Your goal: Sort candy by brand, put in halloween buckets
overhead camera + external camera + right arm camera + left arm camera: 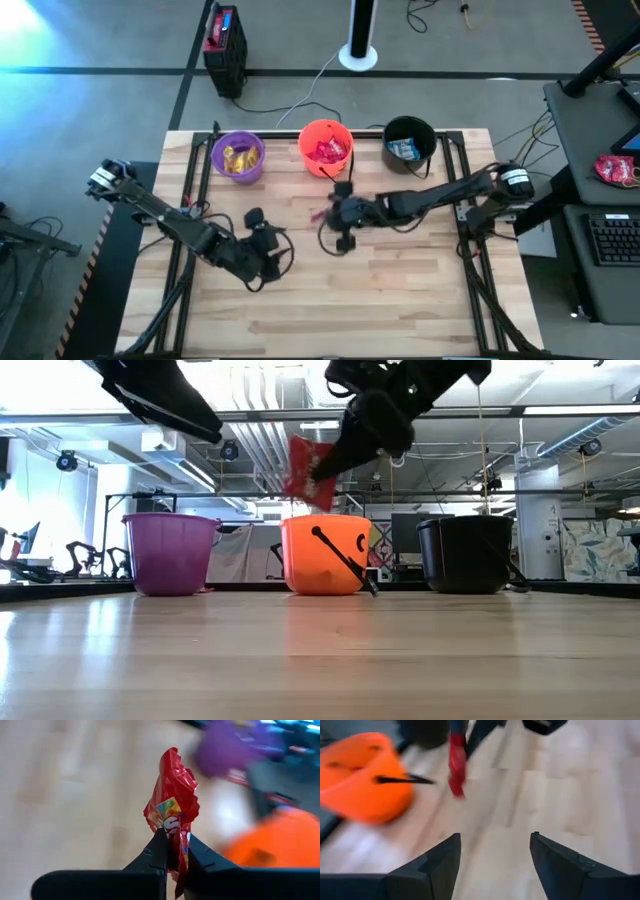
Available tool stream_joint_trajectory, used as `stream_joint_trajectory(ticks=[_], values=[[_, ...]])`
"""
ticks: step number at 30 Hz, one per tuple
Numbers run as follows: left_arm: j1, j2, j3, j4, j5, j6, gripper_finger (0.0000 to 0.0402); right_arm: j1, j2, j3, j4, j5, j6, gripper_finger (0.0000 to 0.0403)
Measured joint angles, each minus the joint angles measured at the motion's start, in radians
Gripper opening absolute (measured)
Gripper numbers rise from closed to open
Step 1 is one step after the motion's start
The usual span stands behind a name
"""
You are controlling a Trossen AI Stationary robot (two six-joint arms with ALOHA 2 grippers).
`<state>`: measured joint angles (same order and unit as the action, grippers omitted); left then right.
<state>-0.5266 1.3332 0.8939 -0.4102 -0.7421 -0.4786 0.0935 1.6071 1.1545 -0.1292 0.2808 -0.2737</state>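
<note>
The right claw (pixel 174 851), clamped on one red crinkled candy packet (pixel 171 810) at frame centre above the wooden surface (pixel 400 300), hangs below three round plastic buckets, purple (pixel 237 157), orange (pixel 325 147) and black (pixel 408 140), while the left claw (pixel 495 857) gapes empty lower left.
</note>
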Motion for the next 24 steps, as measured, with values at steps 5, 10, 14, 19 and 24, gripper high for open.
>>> stream_joint_trajectory(ticks=[5,10,14,19,24], values=[[0.001,-0.01,0.054,-0.18,-0.109,-0.054,0.0222,-0.07,-0.089,0.0,-0.04,0.207,-0.031,0.0015],[0.015,-0.02,0.04,-0.239,-0.156,-0.054,0.0215,-0.183,-0.141,0.0,-0.021,0.267,-0.034,0.0015],[0.063,-0.045,0.018,-0.234,-0.095,-0.008,0.0203,-0.302,-0.143,0.0,0.004,0.162,-0.03,0.0015],[0.136,-0.09,-0.007,-0.184,-0.063,0.157,0.019,-0.438,-0.09,0.0,0.092,-0.005,-0.007,0.0015],[0.256,-0.19,-0.088,-0.02,0.113,0.368,0.0181,-0.524,-0.036,0.0,0.198,-0.105,-0.006,0.0015]])
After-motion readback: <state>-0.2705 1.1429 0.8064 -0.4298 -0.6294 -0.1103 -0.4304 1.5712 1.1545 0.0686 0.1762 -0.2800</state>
